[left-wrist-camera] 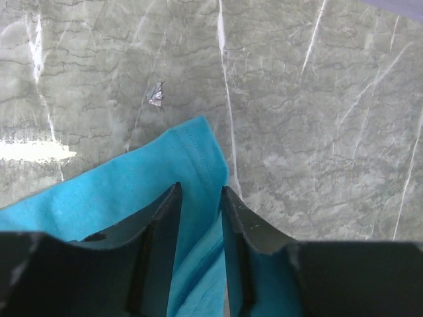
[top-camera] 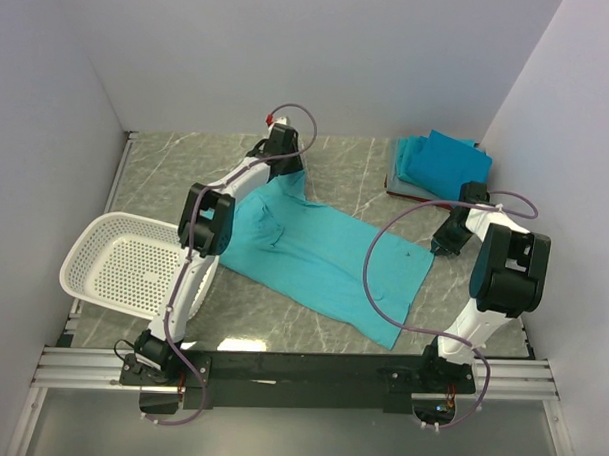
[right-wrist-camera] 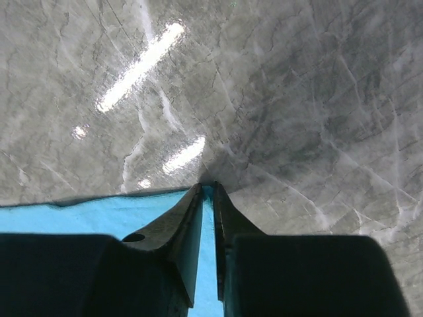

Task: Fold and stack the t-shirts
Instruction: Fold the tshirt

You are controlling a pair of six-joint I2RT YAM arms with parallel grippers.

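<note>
Cloth dominates the overhead view: one teal t-shirt point(top-camera: 324, 254) lies spread flat across the middle of the marble table point(top-camera: 356, 180). A stack of folded shirts point(top-camera: 442, 163) sits in the far right corner, with a red edge showing at its bottom. A white basket point(top-camera: 84, 250) sits tilted at the left, beside the left arm. Only this view shows those three things together, and it places the left gripper point(top-camera: 284, 165) at the shirt's far end and the right gripper point(top-camera: 442, 241) at its right-hand corner. From above, the fingers are too small to read.

The wrist cameras fill that in. The left one shows the left gripper point(left-wrist-camera: 201, 191) down on a hemmed corner of the t-shirt point(left-wrist-camera: 132, 191). Its jaws stand partly closed, with a band of teal cloth running up the gap between them. I cannot tell whether they pinch it or only straddle it.

The right wrist camera shows the right gripper point(right-wrist-camera: 207, 187) at the very edge of the t-shirt point(right-wrist-camera: 79, 214), where cloth meets bare table point(right-wrist-camera: 297, 99). Its jaws are drawn almost together, pinching a thin strip of teal.
</note>
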